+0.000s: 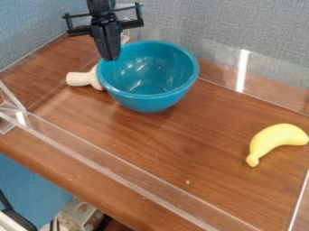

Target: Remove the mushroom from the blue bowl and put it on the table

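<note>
I saw one table (157, 135), brown wood with a shiny top and low clear walls around its edge. It was the biggest thing there. I could not read any words or labels on anything.

Next in size was one blue bowl (151, 79), round and deep, sitting on the table near the back wall. From where I looked, I could see nothing lying inside it.

Then came one gripper (110, 54), black, hanging above the back left rim of the bowl and pointing down. Its two fingers were pressed tight together. I could not make out anything between them.

One yellow banana (276, 143) lay flat on the table, well apart from the bowl, off to its right and closer to me.

The smallest thing was one mushroom (83, 78), pale cream. It lay on its side on the table, just beside the bowl's left wall, outside the bowl. I could not tell if it touched the bowl.
</note>
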You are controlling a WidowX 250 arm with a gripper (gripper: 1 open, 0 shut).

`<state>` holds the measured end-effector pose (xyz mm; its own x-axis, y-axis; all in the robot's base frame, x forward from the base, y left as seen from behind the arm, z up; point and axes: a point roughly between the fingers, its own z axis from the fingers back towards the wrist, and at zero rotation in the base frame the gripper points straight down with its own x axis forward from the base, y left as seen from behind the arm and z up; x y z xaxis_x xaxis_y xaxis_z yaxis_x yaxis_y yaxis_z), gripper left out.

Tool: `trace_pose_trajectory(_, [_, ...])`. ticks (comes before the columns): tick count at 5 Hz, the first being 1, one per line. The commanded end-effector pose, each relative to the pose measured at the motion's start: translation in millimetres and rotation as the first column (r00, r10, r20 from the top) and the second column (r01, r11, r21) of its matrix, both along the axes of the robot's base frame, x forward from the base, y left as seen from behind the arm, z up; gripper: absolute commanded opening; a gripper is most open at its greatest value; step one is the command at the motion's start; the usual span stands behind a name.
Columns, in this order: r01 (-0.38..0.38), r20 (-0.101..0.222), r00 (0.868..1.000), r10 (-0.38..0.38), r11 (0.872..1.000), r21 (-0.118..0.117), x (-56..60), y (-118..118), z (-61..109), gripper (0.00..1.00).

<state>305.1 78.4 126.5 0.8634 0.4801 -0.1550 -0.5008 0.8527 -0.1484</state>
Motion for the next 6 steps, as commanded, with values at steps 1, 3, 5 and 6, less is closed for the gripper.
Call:
trace_pose_trajectory(1, [-0.036, 0.105, 0.994, 0.035, 0.999, 0.008, 1.0, -11.7, 48.3, 0.00])
trace_pose_trajectory(3, [0.003, 0.138, 0.990, 0.001, 1.000, -0.027, -7.3, -49.4, 66.2, 0.00])
trace_pose_trajectory(5, [0.071, 0.138, 0.988, -0.066, 0.997, -0.030, -20.8, -120.1, 58.0, 0.00])
trace_pose_trajectory(6, [0.096, 0.133, 0.987, -0.092, 0.995, -0.017, -24.8, -167.4, 57.4, 0.00])
